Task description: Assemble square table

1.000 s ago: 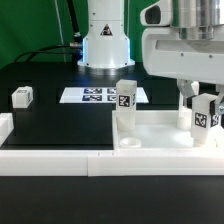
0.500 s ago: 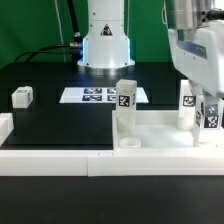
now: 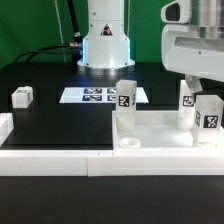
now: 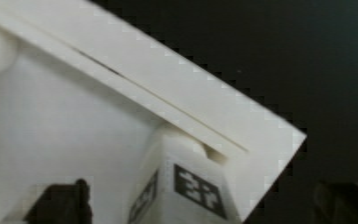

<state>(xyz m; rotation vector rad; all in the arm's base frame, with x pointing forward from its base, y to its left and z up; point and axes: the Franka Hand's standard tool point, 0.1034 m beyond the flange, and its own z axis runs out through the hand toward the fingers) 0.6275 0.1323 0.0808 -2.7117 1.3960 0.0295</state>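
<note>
The square table's white slab point(image 3: 160, 128) lies at the exterior view's right, against the front wall. Three white tagged legs stand upright on it: one point(image 3: 125, 98) at its left corner, one point(image 3: 188, 101) further back on the right, and one point(image 3: 207, 114) at the near right corner. My gripper point(image 3: 200, 87) hangs just above that near right leg, open, holding nothing. In the wrist view the leg point(image 4: 194, 185) stands between my dark fingertips point(image 4: 60, 202) with a gap on each side, over the slab point(image 4: 69, 110). A loose leg point(image 3: 22, 96) lies far left on the black table.
The marker board point(image 3: 98, 95) lies flat in front of the robot's base point(image 3: 105, 40). A long low white border wall point(image 3: 60, 160) runs along the front, with a short raised end point(image 3: 5, 127) on the left.
My jaws have opened off the near right leg and the hand has stayed at about the same height. The leg stays upright on the slab's corner.
</note>
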